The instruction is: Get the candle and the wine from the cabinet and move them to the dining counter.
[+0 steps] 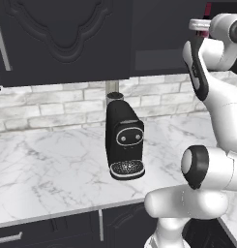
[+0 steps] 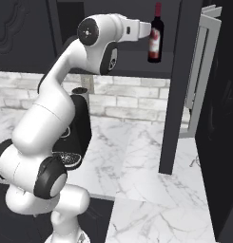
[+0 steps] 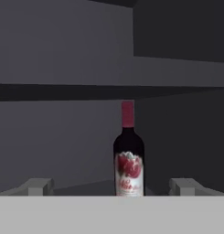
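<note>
Wine bottle (image 3: 128,155) upright in cabinet (image 2: 182,71), neck up.
I see gripper (image 3: 114,186) wide open, empty, short of it.

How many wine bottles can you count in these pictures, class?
1. The wine stands upright on the open cabinet shelf, ahead of the claw. Others may be hidden deeper inside.

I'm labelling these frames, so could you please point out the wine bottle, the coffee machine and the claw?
wine bottle (image 3: 128,160): hand view, on its dark shoulder.
coffee machine (image 1: 124,140): left base view, on its black front.
claw (image 3: 112,187): hand view, midway between its open fingertips.
</note>
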Motion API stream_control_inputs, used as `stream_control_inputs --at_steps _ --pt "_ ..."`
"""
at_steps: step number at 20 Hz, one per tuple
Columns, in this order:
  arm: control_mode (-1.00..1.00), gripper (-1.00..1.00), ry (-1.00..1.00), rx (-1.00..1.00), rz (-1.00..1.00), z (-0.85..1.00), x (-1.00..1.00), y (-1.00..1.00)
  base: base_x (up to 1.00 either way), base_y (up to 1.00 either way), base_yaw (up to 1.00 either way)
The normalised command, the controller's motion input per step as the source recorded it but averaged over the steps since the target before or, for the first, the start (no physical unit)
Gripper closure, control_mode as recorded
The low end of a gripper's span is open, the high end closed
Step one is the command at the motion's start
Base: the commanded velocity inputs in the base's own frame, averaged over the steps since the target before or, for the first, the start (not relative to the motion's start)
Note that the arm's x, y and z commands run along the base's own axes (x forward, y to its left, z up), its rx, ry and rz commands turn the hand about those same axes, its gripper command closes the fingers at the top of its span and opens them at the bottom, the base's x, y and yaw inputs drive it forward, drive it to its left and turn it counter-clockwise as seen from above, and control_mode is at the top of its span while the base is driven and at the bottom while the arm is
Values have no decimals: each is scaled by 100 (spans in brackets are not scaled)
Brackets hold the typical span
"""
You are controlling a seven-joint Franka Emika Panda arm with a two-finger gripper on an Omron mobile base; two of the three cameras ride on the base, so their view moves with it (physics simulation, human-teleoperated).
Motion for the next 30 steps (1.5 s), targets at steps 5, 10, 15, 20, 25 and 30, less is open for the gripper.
stream_control_inputs --at_steps 5,10,15,20,25,30 --pt "-100 -100 0 0 0 0 19 -10 0 0 0" --pt "-100 -100 0 0 0 0 23 -7 0 0 0" --pt "-100 -100 0 0 0 0 24 -5 0 0 0" --pt "-100 -100 0 0 0 0 19 -4 0 0 0" --pt "-100 -100 0 0 0 1 12 -3 0 0 0" --pt "-100 -100 -1 0 0 0 4 -7 0 0 0"
